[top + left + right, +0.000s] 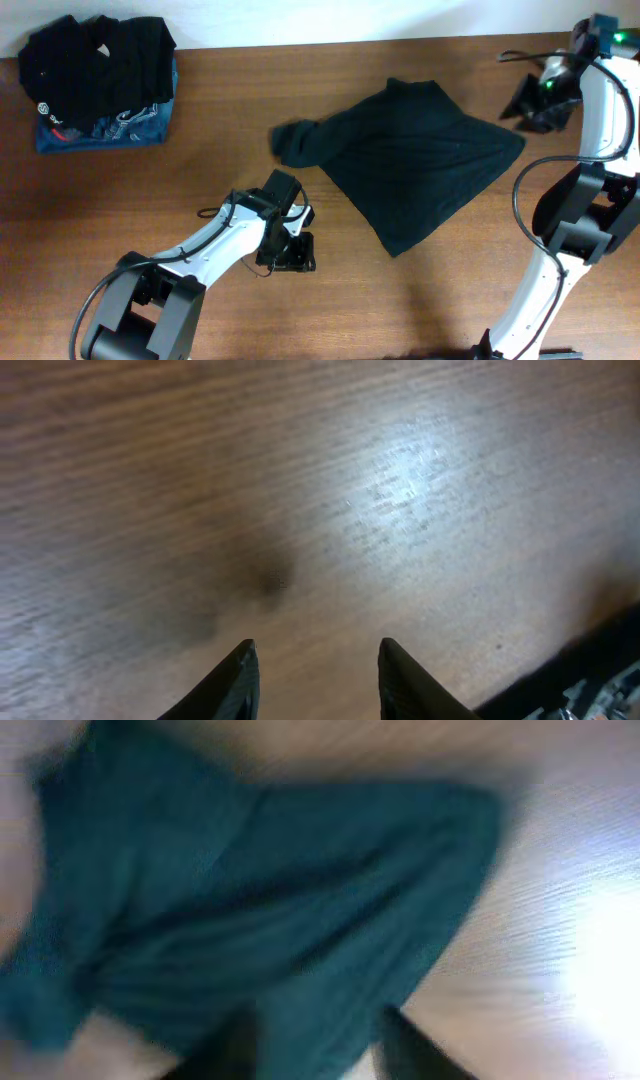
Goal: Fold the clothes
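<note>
Partly done, I judge: black garment [420, 160] lies mid-bench [400, 310], loosely doubled, sleeve [295, 142] bunched at one end; tidier folds remain. Left hand [315, 670] apart over bare wood; right hand [318, 1045], blurred, apart above cloth, empty.

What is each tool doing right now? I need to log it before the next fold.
Left tool: open, empty, over bare table.
Right tool: looks open, above the black garment, not gripping it; view blurred.
</note>
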### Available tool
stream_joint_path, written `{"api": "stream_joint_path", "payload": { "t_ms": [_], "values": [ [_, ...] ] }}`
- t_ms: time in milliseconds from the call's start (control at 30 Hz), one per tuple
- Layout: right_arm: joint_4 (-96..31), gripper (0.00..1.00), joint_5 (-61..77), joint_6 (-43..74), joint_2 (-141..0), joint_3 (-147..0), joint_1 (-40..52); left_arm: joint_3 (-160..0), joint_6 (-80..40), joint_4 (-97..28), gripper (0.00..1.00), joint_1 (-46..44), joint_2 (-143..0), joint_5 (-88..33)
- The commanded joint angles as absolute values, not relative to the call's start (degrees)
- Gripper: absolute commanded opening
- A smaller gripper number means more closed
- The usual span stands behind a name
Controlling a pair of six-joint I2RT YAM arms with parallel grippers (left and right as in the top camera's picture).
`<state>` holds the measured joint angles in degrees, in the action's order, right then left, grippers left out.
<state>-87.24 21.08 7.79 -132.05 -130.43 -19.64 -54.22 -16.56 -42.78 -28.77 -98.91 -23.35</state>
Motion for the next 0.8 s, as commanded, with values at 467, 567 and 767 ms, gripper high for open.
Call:
{"api": "stream_joint_path", "payload": {
  "t_ms": [467, 567, 767],
  "values": [
    [-83.74, 0.04, 14.66, 6.55, -131.72, -108.53, 1.87, -55.40, -16.62, -41.19, 0.41, -28.82, -99.37, -20.45],
    [-84.90, 0.04, 14.22, 6.59, -131.13, -108.53, 3.95, -55.40, -16.60, -41.12, 0.41, -28.82, -99.37, -19.40],
    [-91.48, 0.04, 2.90, 14.17, -127.50, -108.51, 8.51, -55.40, -16.62, -41.08, 0.41, -28.82, -99.37, -19.00]
  ]
}}
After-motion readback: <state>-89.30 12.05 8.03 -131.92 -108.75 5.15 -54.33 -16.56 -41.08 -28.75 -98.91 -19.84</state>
